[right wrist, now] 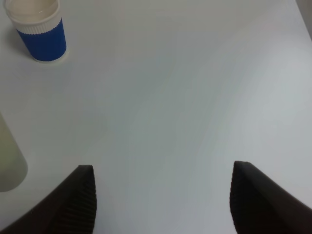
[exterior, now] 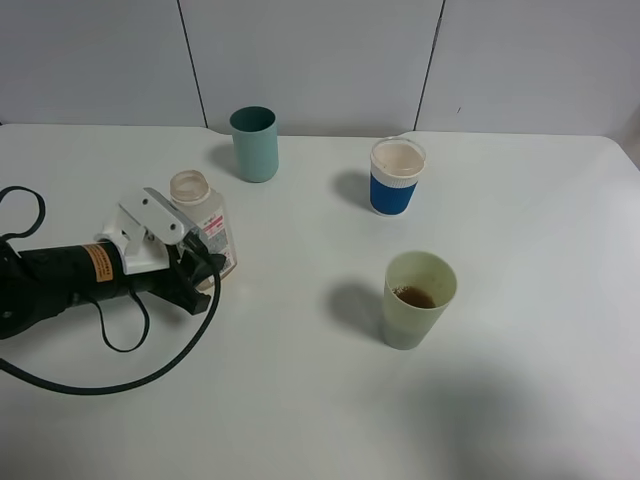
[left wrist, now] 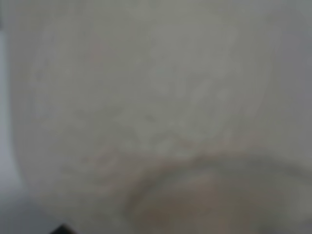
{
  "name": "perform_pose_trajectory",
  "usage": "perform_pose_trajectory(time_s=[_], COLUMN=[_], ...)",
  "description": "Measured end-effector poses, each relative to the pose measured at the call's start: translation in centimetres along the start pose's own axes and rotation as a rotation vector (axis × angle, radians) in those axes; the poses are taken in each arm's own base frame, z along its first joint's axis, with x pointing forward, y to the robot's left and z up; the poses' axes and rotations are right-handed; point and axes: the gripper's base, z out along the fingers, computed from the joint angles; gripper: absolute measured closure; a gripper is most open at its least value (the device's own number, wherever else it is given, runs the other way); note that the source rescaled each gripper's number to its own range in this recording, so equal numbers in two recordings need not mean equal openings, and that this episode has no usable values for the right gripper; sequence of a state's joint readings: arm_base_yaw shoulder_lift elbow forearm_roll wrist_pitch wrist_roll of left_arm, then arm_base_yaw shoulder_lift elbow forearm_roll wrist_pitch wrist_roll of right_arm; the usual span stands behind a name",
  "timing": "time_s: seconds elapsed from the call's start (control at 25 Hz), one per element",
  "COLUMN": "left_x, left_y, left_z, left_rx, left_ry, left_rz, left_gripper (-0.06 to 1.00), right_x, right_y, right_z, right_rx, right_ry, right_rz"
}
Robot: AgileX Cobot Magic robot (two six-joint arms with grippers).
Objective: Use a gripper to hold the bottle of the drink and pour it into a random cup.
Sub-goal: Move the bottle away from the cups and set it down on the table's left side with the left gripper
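The bottle (exterior: 207,222) stands upright on the table at the left, and its clear body looks nearly empty. My left gripper (exterior: 193,248) reaches in from the left, its white claw and black underside closed around the bottle's body. The left wrist view is filled by a blurred close-up of the bottle (left wrist: 146,97). The pale yellowish-green cup (exterior: 418,300) stands right of centre with a little brown drink (exterior: 414,296) at its bottom; its edge also shows in the right wrist view (right wrist: 7,156). My right gripper (right wrist: 161,200) is open and empty above bare table, and is out of the exterior high view.
A teal cup (exterior: 254,143) stands at the back, just beyond the bottle. A white cup with a blue sleeve (exterior: 397,177) stands behind the yellowish-green cup and also shows in the right wrist view (right wrist: 38,29). A black cable (exterior: 120,380) loops on the table under the left arm.
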State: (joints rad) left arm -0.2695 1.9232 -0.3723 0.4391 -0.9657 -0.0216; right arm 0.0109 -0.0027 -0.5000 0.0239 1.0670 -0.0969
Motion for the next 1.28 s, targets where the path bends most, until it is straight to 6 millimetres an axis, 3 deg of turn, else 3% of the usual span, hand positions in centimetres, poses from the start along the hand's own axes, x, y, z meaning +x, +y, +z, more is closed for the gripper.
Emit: perform_pose_trajectory(time_s=[0.16, 0.28, 0.4, 0.56, 0.96, 1.28], left_x=[0.2, 0.2, 0.2, 0.1, 0.9, -1.1], left_y=[0.0, 0.0, -0.1, -0.1, -0.8, -1.1], left_z=[0.1, 0.1, 0.1, 0.1, -1.3, -4.8], left_rx=[0.005, 0.006, 0.008, 0.009, 0.011, -0.063], left_ry=[0.0, 0.0, -0.01, -0.014, 0.019, -0.055], left_rz=[-0.002, -0.002, -0.002, -0.002, -0.021, -0.053], left_gripper=[0.94, 0.72, 0.42, 0.23, 0.18, 0.18], right_x=[0.0, 0.0, 0.0, 0.0, 0.0, 0.0], right_y=[0.0, 0.0, 0.0, 0.0, 0.0, 0.0], right_z=[0.0, 0.0, 0.0, 0.0, 0.0, 0.0], right_rx=[0.0, 0.0, 0.0, 0.0, 0.0, 0.0], right_ry=[0.0, 0.0, 0.0, 0.0, 0.0, 0.0], right_rz=[0.0, 0.0, 0.0, 0.0, 0.0, 0.0])
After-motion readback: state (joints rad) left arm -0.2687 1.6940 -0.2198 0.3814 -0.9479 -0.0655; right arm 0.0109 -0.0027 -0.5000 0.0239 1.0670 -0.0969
